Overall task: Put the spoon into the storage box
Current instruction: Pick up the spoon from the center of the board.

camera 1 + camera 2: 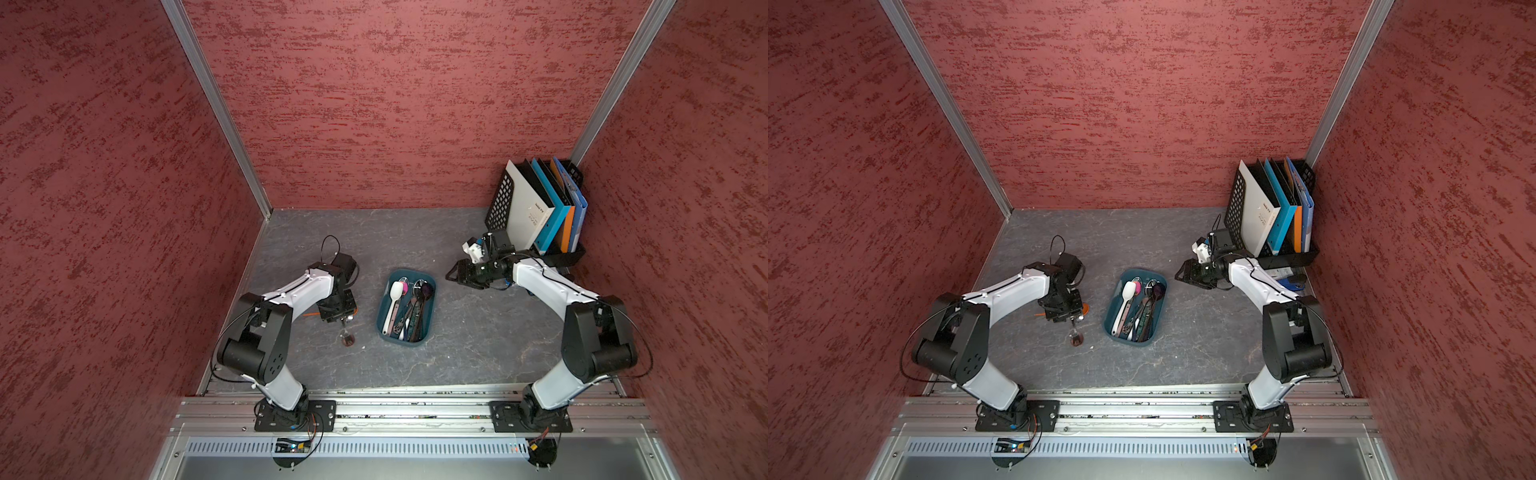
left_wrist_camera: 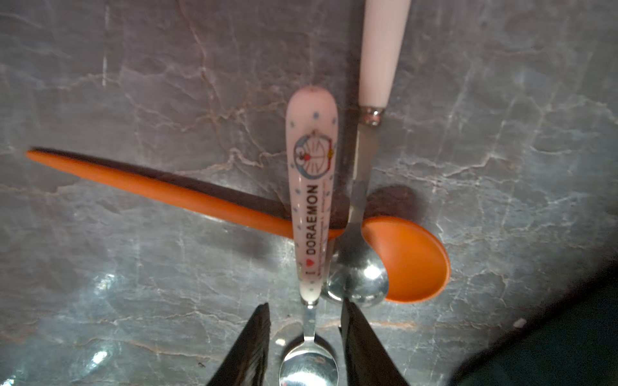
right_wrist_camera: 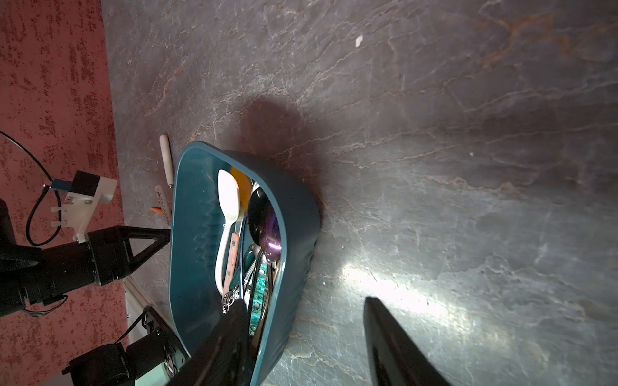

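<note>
Though top views mostly hide the spoon (image 2: 312, 200), left wrist shows left gripper (image 2: 305, 305) released around it. And right gripper (image 3: 302, 300) is spread too.

A robotics lab cell: red panel walls (image 1: 395, 104), aluminium rail (image 1: 415, 409) carrying two arms (image 1: 299, 286).

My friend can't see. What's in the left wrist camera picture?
The open left gripper straddles the metal neck of a pale Doraemon-handled spoon without touching it. That spoon crosses an orange plastic spoon, beside a plain pale-handled metal spoon, on a grey marbled table.
</note>
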Robot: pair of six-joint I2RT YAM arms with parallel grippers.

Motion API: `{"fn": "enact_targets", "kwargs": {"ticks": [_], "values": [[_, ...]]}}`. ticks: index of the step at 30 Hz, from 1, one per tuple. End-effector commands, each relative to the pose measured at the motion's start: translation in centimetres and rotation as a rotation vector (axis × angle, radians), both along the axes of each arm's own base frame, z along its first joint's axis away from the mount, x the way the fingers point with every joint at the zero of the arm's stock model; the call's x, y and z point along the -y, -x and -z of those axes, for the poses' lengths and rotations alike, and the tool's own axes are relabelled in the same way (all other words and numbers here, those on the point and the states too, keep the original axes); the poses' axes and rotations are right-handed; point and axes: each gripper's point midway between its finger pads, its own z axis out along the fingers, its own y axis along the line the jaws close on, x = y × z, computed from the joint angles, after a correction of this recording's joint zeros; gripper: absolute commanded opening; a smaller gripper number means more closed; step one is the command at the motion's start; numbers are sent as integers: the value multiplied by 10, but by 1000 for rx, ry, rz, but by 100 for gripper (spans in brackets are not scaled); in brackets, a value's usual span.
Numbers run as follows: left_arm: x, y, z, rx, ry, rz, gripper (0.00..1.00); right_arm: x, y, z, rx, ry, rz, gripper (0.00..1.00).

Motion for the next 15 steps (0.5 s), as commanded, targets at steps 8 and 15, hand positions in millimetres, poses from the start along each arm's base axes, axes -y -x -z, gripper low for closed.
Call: {"fn": "enact_targets", "kwargs": {"ticks": [8, 15], "values": [[-10, -13, 9, 28, -10, -21, 34, -2, -10, -2, 12, 17, -10, 58], [-13, -8, 16, 30, -18, -10, 28, -4, -11, -1, 5, 13, -9, 58]]}}
